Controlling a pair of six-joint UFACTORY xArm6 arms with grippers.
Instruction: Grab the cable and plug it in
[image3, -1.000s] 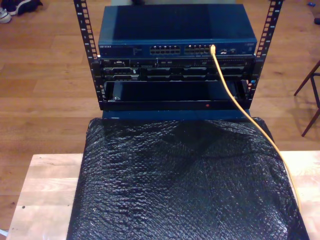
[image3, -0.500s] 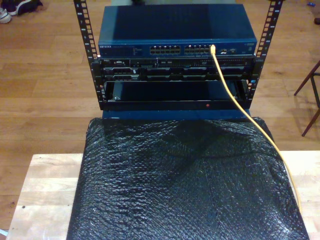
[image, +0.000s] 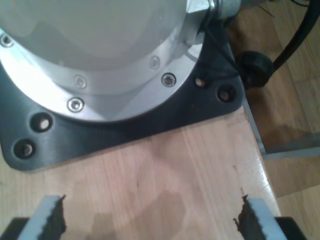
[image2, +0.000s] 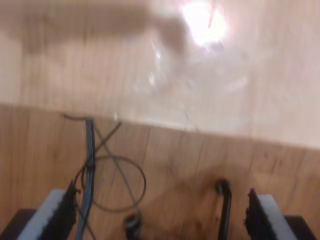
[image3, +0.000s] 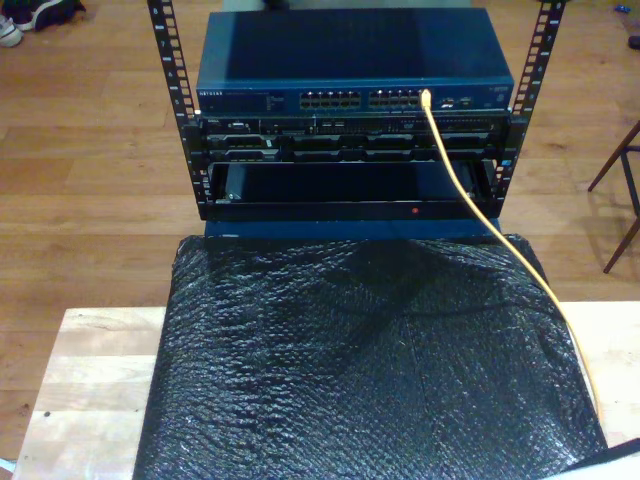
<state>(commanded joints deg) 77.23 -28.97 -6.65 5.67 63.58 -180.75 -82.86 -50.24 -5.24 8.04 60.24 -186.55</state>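
The yellow-orange cable (image3: 470, 205) runs from a port on the right part of the blue network switch (image3: 350, 60) in the exterior view. It drops past the rack, crosses the black mat's right side and ends near the exterior view's lower right. My first gripper (image: 152, 222) is open, with nothing between its toothed fingers (image: 50, 220), over bare wood beside a silver arm base (image: 95, 45). My second gripper (image2: 160, 220) is open and empty above the wooden floor by the table's edge.
The switch sits in a black rack (image3: 200, 150) with more units below it. A black bubble-wrap mat (image3: 360, 370) covers the light wooden table (image3: 90, 370). A black mounting plate (image: 215, 100) holds the arm base. Thin dark wires (image2: 92, 165) lie on the floor.
A dark sliver has come into the exterior view's lower right corner. The cable, switch and mat have not moved.
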